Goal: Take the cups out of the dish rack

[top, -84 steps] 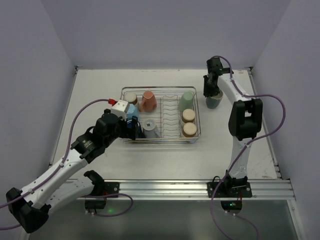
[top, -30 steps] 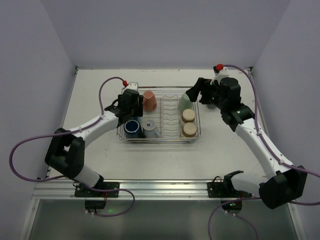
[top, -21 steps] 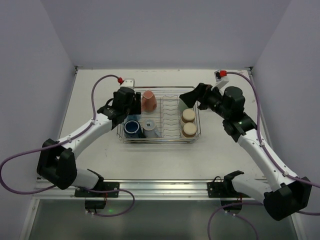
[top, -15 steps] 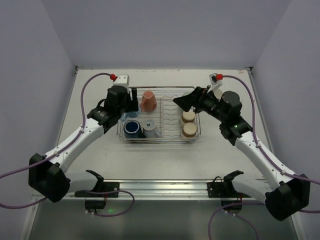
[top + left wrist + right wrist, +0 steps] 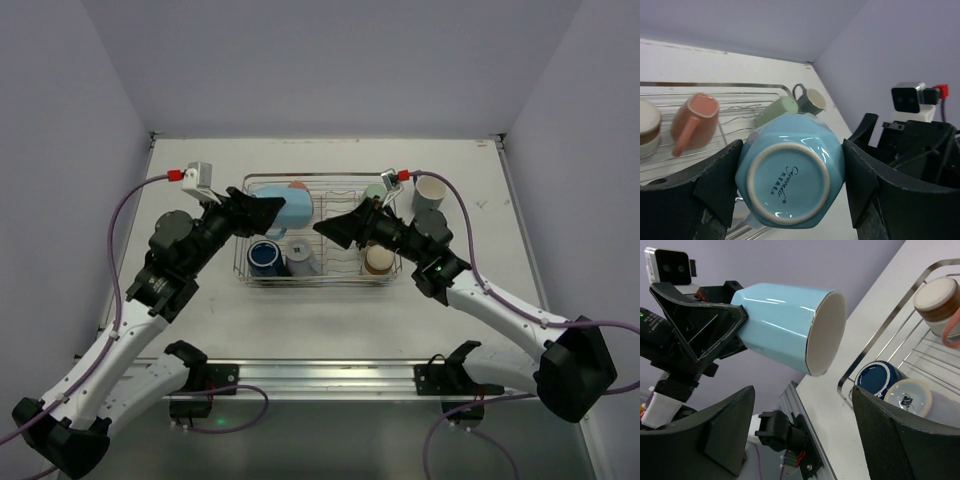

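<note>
We log the light blue cup as glossy, with a cream foot ring, dark script on its base and a pale inside. The salmon pink cup and the mint green cup are plain. The grey mug is cream inside. The navy cup is glossy. The brown-and-cream cup is banded. The dish rack is chrome, the table off-white, the walls lavender.

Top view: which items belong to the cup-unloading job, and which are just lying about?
Job: dish rack; light blue cup, held in the left gripper; in the rack: navy cup, grey cup, salmon cup, mint cup, brown-and-cream cup; grey mug out on the table; right gripper, open.
Lying about: purple cables; metal rail.
</note>
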Robot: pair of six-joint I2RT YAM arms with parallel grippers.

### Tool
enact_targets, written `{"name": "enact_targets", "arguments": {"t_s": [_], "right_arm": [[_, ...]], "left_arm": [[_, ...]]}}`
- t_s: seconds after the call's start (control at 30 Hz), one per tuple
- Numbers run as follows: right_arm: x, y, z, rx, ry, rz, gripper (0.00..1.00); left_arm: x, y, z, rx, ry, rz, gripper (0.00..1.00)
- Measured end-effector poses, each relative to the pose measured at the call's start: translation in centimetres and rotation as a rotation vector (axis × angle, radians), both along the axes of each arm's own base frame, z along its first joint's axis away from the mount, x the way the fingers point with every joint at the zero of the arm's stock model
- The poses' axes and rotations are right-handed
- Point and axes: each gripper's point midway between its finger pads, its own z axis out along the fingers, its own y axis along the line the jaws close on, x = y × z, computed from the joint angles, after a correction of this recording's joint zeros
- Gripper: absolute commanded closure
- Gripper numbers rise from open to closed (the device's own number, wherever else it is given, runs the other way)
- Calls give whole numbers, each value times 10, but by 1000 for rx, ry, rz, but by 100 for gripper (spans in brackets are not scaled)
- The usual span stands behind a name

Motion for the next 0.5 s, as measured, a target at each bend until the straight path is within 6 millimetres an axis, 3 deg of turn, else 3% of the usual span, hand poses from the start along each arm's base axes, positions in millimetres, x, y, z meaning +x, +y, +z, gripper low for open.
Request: {"name": "enact_targets", "arguments": {"t_s": [0.33, 0.47, 0.5], "right_arm": [[-11, 13, 19, 64, -56, 72, 33], [-15, 22, 29, 118, -76, 133, 54], [-17, 25, 31, 133, -75, 152, 56]], "left_arm": [[-16, -37, -3, -221, 34, -204, 96], [-22, -44, 2, -292, 25, -259, 94], [-23, -46, 3, -304, 23, -268, 92]]}}
